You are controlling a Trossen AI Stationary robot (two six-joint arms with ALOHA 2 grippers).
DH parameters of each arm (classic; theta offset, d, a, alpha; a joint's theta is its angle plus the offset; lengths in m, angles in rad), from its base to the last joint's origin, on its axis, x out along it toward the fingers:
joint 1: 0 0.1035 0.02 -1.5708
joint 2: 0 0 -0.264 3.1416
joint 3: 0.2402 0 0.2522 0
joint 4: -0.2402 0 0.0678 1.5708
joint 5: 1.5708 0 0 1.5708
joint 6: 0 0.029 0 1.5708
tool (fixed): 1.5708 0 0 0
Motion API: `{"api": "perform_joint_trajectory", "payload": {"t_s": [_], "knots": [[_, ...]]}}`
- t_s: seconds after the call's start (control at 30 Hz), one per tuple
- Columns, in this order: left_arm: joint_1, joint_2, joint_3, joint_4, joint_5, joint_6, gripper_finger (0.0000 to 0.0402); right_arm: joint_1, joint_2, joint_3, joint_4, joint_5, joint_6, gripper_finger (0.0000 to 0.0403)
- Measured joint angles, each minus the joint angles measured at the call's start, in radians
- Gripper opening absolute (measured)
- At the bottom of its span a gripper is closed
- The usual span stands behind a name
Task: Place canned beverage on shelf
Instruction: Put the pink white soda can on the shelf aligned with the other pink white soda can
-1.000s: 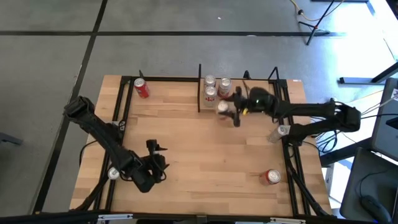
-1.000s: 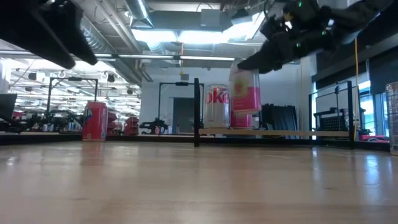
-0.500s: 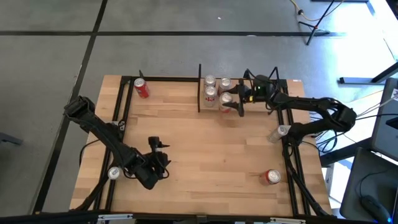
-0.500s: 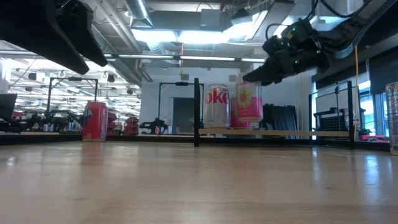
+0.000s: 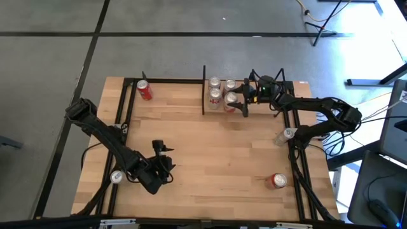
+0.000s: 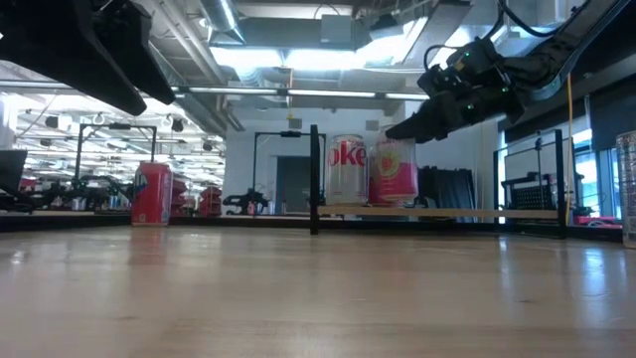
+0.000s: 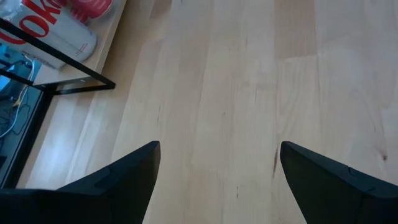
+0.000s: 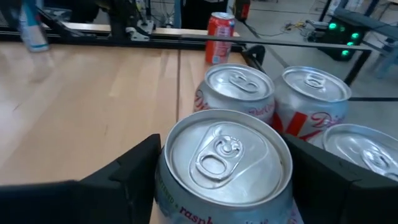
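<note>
Pink can [image 6: 394,171] now sits on the shelf [image 6: 437,212] beside three others; right end effector [image 5: 243,104] loosening around it, placement nearly done.

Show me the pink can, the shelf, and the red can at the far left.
pink can [image 8: 225,155]: right wrist view, lid centre.
shelf [image 6: 477,212]: low view, board's front edge.
red can [image 5: 145,90]: high view, its side.

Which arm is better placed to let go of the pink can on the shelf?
The right: its hand straddles the pink can standing on the shelf. The left hand hangs open over bare table, far away.
</note>
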Motion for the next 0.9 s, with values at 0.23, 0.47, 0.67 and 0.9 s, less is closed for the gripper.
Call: {"api": "perform_joint_trajectory", "payload": {"t_s": [0.23,0.47,0.67,0.9], "knots": [[0.000,0.000,0.000,0.000,0.000,0.006,0.0326,0.001,0.001,0.000,-0.003,0.034,0.000,0.0287],[0.000,0.000,0.000,0.000,0.000,0.020,0.0326,0.001,0.002,0.000,-0.022,0.085,-0.001,0.0290],[0.000,0.000,0.000,0.004,0.007,0.020,0.0326,0.001,0.002,0.000,-0.026,0.085,0.031,0.0291],[0.000,0.000,0.000,0.010,0.027,0.020,0.0326,0.001,0.002,0.000,-0.027,0.087,0.056,0.0292]]}}
